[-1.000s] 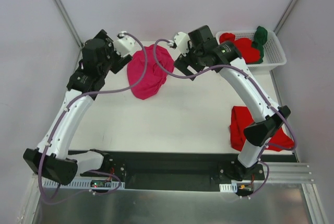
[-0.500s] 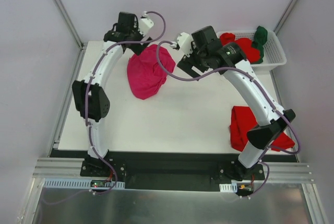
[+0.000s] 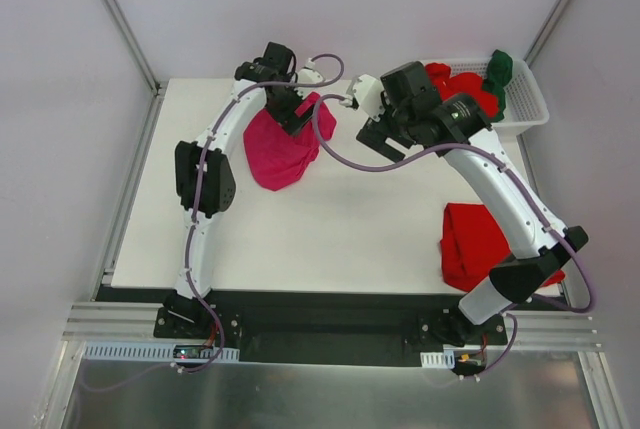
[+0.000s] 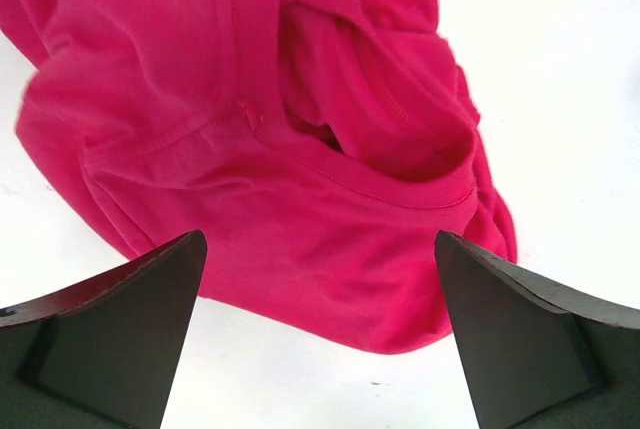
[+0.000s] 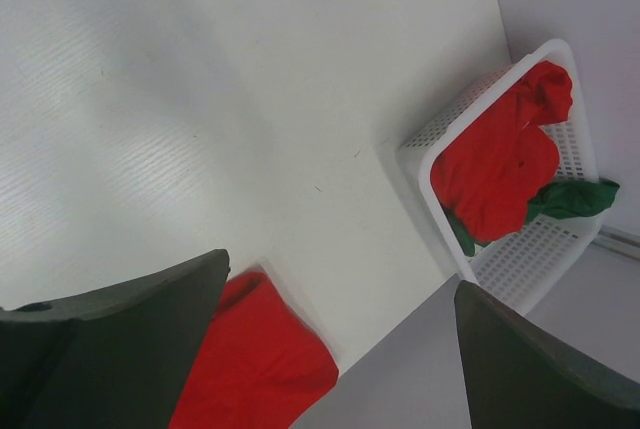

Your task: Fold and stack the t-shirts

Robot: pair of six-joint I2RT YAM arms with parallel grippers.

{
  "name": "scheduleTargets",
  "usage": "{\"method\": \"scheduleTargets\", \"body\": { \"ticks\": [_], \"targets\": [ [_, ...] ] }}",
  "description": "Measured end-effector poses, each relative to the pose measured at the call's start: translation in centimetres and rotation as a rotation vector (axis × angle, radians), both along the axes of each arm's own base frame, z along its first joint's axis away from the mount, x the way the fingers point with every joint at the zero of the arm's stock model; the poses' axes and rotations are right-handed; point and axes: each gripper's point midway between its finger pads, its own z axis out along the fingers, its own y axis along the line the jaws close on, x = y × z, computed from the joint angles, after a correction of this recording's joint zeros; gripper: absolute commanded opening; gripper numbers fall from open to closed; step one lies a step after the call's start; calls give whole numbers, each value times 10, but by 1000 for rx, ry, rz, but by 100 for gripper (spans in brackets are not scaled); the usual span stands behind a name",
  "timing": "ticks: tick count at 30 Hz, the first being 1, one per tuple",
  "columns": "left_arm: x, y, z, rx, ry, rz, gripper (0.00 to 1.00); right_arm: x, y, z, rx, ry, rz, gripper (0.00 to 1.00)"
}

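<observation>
A: Item one, the magenta t-shirt (image 3: pixel 278 154)?

B: We list it as crumpled and unfolded, on the far-left part of the white tabletop (image 3: pixel 340 229). The left wrist view shows its neck opening and a stitched seam, and its lower edge lies on bare tabletop.

A: And the left jaws?

B: They stand wide apart with nothing gripped. Both dark fingers (image 4: pixel 110 339) hang over the near edge of the cloth. We cannot tell whether they touch it. In the top view the end of the left arm (image 3: pixel 285 99) covers the shirt's far edge.

A: And the right jaws?

B: Those are also wide apart and hold nothing. We place them over bare tabletop, between the magenta shirt and the basket (image 3: pixel 528 114).

A: What is in the basket?

B: It is white slotted plastic and sits at the far right corner. Inside are bunched red t-shirts (image 3: pixel 462 89), and a dark green t-shirt (image 3: pixel 498 67) is draped over the far rim.

A: Any other stock?

B: One red t-shirt (image 3: pixel 470 249) lies flat in a squarish shape at the right near edge, well apart from the magenta one. We cannot tell how many layers it has.

A: What is in the way?

B: The right arm (image 3: pixel 500 189) passes over the flat red shirt, and its elbow hides part of it. A purple cable (image 3: pixel 325 139) loops from the right wrist across the magenta shirt's right edge in the top view.
</observation>
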Motion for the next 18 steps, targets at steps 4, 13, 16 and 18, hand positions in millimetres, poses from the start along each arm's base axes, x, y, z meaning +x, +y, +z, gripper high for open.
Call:
{"method": "scheduleTargets", "body": {
  "ticks": [4,13,16,18],
  "targets": [
    [5,-9,18,-49,-34,-15,99,1,-1,0,-10,-2,6,100],
    [13,-16,-17,-27,8,-34,99,3,1,-6,-23,11,10,97],
    [13,-20,-46,1,48,-49,99,4,2,-7,-24,14,10,97],
    [16,-22,-62,20,63,-53,99,4,1,-7,-24,14,10,97]
  ]
}}
